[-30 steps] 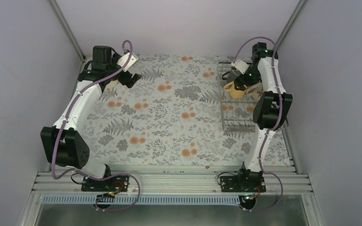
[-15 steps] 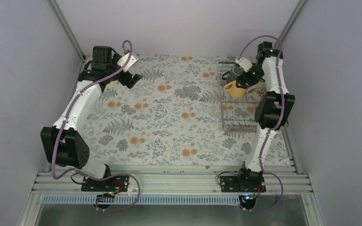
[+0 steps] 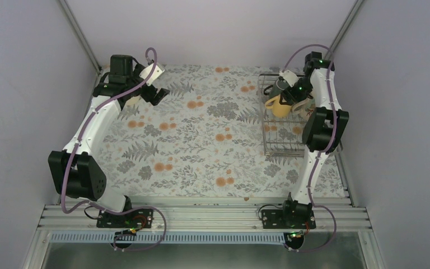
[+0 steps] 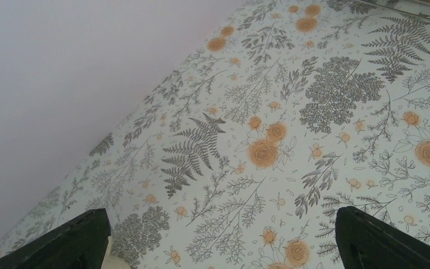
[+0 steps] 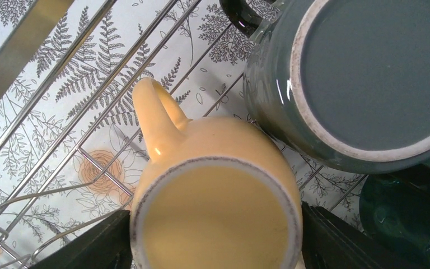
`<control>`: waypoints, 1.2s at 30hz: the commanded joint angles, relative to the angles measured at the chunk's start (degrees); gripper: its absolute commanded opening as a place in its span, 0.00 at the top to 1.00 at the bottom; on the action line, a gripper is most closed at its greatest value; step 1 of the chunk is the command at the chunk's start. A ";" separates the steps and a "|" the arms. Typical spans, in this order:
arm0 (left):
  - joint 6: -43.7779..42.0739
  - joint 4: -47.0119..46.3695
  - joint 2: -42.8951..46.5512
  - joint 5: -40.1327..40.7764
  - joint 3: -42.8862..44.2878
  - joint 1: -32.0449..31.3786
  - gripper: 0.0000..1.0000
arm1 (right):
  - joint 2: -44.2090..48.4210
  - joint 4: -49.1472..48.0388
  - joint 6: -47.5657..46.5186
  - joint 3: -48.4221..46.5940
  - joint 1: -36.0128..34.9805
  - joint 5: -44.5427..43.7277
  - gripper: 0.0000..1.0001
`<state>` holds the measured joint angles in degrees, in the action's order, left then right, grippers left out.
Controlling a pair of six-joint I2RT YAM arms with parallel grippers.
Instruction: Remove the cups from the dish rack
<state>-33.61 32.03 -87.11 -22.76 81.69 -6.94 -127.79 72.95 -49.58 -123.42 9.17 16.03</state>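
The wire dish rack (image 3: 281,144) stands at the far right of the table. A yellow cup (image 3: 280,107) sits upside down in it, handle to the left. My right gripper (image 3: 289,100) reaches down over this yellow cup (image 5: 213,196), and both fingers press against its sides (image 5: 215,241). A dark grey cup (image 5: 364,78) stands upside down just behind it, and a dark teal cup (image 5: 403,218) shows at the lower right. My left gripper (image 3: 159,92) hovers open over the far left of the table (image 4: 218,241), with nothing between its fingers.
A cream cup (image 3: 132,100) sits on the floral table under the left arm; its edge (image 4: 113,261) shows beside the left finger. Rack wires (image 5: 61,78) run close to the yellow cup's handle. Walls close in on both sides.
My right gripper has shifted slightly toward the back over the yellow cup, and its fingers have closed in onto the cup's sides. The left arm has not moved.
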 commanded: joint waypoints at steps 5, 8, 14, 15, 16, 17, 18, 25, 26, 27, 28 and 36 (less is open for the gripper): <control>-0.01 0.08 -0.20 -1.45 -0.98 -0.34 0.00 | -0.82 0.36 1.33 -1.48 1.13 1.44 0.42; 0.19 -0.04 -0.22 -1.71 -1.18 -0.44 0.00 | -0.32 0.16 1.33 -1.52 1.57 1.97 0.46; 0.32 -1.36 0.29 -2.22 -1.42 -2.38 0.00 | 2.82 0.62 1.71 -2.29 2.06 3.74 0.50; 0.30 -2.30 0.69 -2.26 -1.81 -3.17 0.00 | 3.48 0.62 1.76 -2.21 2.07 4.18 0.51; 0.22 -3.24 0.96 -2.28 -2.13 -4.04 0.00 | 4.30 0.62 1.77 -1.95 2.24 4.70 0.51; 0.21 -4.66 1.28 -2.44 -2.52 -5.42 0.00 | 5.17 0.62 1.77 -1.59 2.33 5.31 0.51; 0.27 -5.93 1.43 -2.67 -2.88 -6.61 0.00 | 5.97 0.61 1.79 -1.12 2.34 5.87 0.51; 0.02 -15.93 -0.39 -5.14 -2.94 -15.48 0.00 | 9.33 0.62 2.64 0.05 2.43 8.22 0.53; 0.36 -17.38 -1.23 -6.25 -2.63 -16.10 0.00 | 9.68 0.62 2.75 0.36 2.50 8.53 0.53; 0.99 -19.27 -1.97 -7.73 -2.48 -16.65 0.00 | 10.04 0.62 2.89 0.68 2.57 8.70 0.53; 1.41 -21.83 -2.49 -9.67 -3.00 -16.96 0.00 | 10.43 0.62 2.87 1.12 2.64 9.02 0.53; 2.04 -40.82 -10.97 -20.26 -5.01 -22.11 0.00 | 14.77 0.62 3.04 4.94 3.06 10.84 0.53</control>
<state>-32.29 0.69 -91.70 -37.06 74.06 -25.82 -117.40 74.30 -47.64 -119.57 11.44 22.65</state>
